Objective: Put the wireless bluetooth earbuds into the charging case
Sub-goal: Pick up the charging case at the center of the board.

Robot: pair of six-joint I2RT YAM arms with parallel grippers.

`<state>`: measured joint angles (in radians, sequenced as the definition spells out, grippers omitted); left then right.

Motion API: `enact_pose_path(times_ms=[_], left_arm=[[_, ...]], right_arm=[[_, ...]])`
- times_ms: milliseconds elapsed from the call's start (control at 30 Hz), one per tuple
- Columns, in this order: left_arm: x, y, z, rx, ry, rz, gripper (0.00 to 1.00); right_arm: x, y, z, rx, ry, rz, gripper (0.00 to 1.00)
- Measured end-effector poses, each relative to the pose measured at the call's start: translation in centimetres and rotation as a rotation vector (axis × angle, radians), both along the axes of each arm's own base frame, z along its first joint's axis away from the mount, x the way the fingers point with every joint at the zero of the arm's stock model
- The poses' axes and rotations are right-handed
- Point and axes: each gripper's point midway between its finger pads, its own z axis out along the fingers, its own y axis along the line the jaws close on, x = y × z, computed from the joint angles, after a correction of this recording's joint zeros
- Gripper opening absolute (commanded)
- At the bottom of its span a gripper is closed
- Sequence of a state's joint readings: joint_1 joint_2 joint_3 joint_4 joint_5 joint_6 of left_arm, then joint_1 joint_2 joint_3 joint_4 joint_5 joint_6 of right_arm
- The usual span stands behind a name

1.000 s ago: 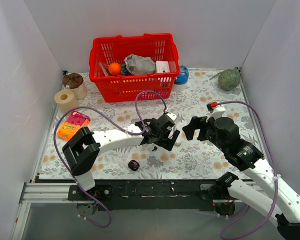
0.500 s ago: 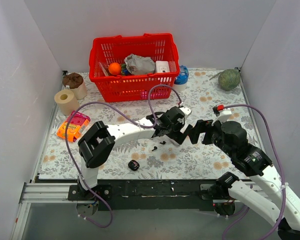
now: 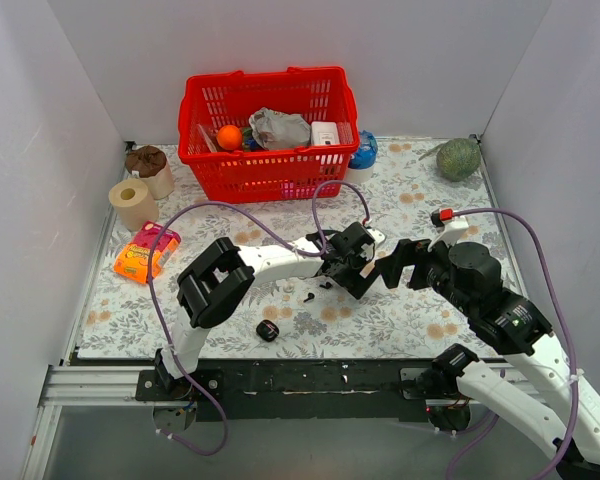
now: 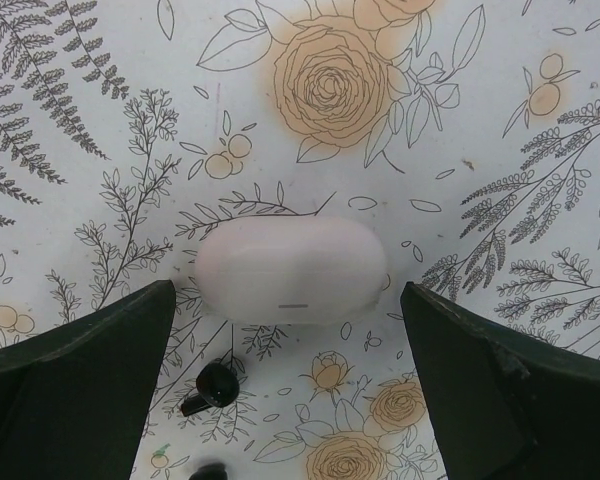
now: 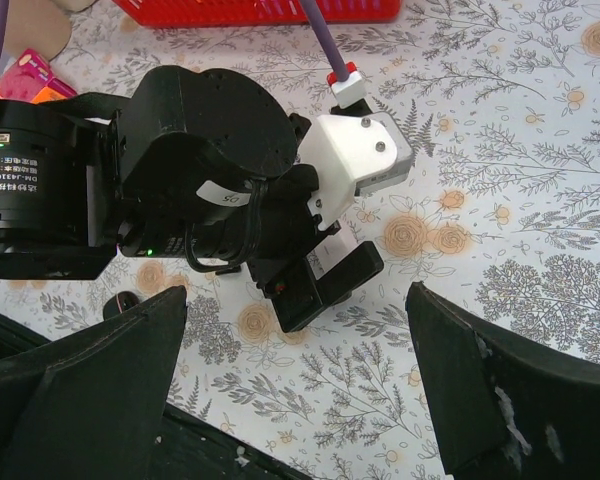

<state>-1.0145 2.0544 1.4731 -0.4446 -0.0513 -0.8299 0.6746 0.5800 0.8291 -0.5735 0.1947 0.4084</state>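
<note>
Nearest the bases, at 7 o'clock from the left gripper (image 3: 357, 278): charging case (image 3: 268, 331), alone on the floral mat (image 3: 430, 190), lid too small to judge. Farther in, two earbuds (image 4: 208, 385), loose at 8 o'clock of that gripper, one cut off by the wrist view's lower edge. Left arm stretched low toward 1 o'clock, jaws wide astride a white pill-shaped case (image 4: 292, 270), holding nothing. Right gripper (image 3: 402, 264) at 3 o'clock, likewise spread wide, empty. White case partly hidden from above.

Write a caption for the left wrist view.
Open left gripper looks down on a white pill-shaped case, two black earbuds beside it on floral cloth.
</note>
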Motion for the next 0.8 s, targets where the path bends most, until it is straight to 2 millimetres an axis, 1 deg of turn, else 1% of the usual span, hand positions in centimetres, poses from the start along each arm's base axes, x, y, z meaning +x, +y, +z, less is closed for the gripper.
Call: enact_pose_path(times_ms=[233, 367, 533, 667, 800], left_arm=[[0.0, 0.1, -0.1, 0.004, 0.001, -0.003, 0.97], [0.0, 0.0, -0.1, 0.003, 0.000, -0.003, 0.94], [0.1, -0.1, -0.5, 0.008, 0.000, -0.007, 0.92], [0.2, -0.1, -0.5, 0.010, -0.010, -0.018, 0.90], [0.3, -0.1, -0.6, 0.015, -0.016, -0.028, 0.84]], right_arm=[[-0.1, -0.1, 0.1, 0.005, -0.005, 0.000, 0.98], [-0.2, -0.2, 0.2, 0.007, -0.008, 0.000, 0.98], [-0.3, -0.2, -0.2, 0.001, 0.000, -0.001, 0.98], [-0.3, -0.3, -0.6, -0.003, 0.005, -0.001, 0.98], [-0.3, -0.3, -0.9, -0.005, 0.012, -0.002, 0.98]])
